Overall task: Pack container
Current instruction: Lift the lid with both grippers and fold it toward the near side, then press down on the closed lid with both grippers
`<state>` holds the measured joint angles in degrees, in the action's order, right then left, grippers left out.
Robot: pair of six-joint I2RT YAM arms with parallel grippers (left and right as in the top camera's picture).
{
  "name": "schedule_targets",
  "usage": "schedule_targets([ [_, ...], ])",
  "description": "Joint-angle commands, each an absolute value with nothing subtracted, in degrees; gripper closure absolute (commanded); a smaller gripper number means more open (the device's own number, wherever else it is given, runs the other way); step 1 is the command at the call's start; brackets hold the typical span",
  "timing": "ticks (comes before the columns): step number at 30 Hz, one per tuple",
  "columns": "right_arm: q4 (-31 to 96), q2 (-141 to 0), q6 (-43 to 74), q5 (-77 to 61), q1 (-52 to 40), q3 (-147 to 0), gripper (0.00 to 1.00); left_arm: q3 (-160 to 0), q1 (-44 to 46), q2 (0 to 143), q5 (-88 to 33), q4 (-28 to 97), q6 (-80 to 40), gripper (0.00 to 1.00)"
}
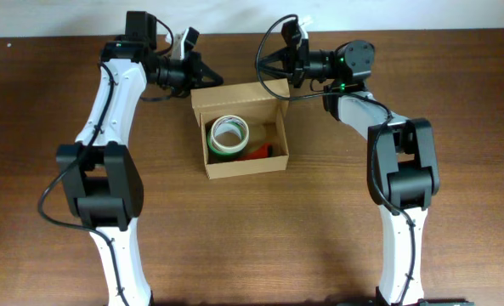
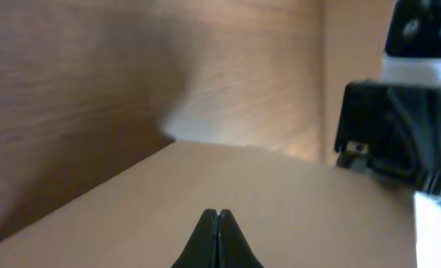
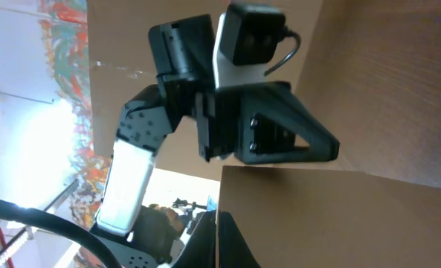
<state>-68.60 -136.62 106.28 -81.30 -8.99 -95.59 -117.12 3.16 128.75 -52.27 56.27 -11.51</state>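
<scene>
The container (image 1: 243, 164) is a tan cardboard box in the middle of the table, open, with its hinged flap lid (image 1: 233, 95) standing up at the back. Inside lie a white and green tape roll (image 1: 228, 134) and a red roll (image 1: 257, 153). My left gripper (image 1: 218, 79) is shut, its tips against the broad face of the flap (image 2: 279, 201) in the left wrist view (image 2: 217, 216). My right gripper (image 1: 260, 78) is at the flap's far right corner. In the right wrist view its fingers (image 3: 218, 217) are shut and hold nothing.
The dark wooden table (image 1: 455, 93) surrounds the box. Both arms meet closely behind the box; the left arm's gripper and camera (image 3: 257, 112) face my right gripper at short range, and the right arm (image 2: 398, 134) shows in the left wrist view.
</scene>
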Motion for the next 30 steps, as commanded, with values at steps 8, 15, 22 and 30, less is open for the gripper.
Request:
schedule_targets([
  [8,-68.82,-134.93,106.91,-79.90,-10.28,-96.14,0.96,-117.34,7.11,121.40,-39.79,67.02,-4.16,0.98],
  [15,-69.30,-134.72,106.78,-80.38,-9.87,-96.20,0.96,-117.32,8.38,121.36,-35.27,74.89,-3.33,0.99],
  [22,-70.94,-134.58,105.89,-80.40,-7.90,-97.71,0.96,-117.30,11.75,121.36,-26.48,82.32,-1.83,0.98],
  [30,-74.94,-131.48,107.13,-87.74,-7.42,-105.91,0.96,-117.27,16.16,121.34,-21.80,83.26,-1.72,0.98],
])
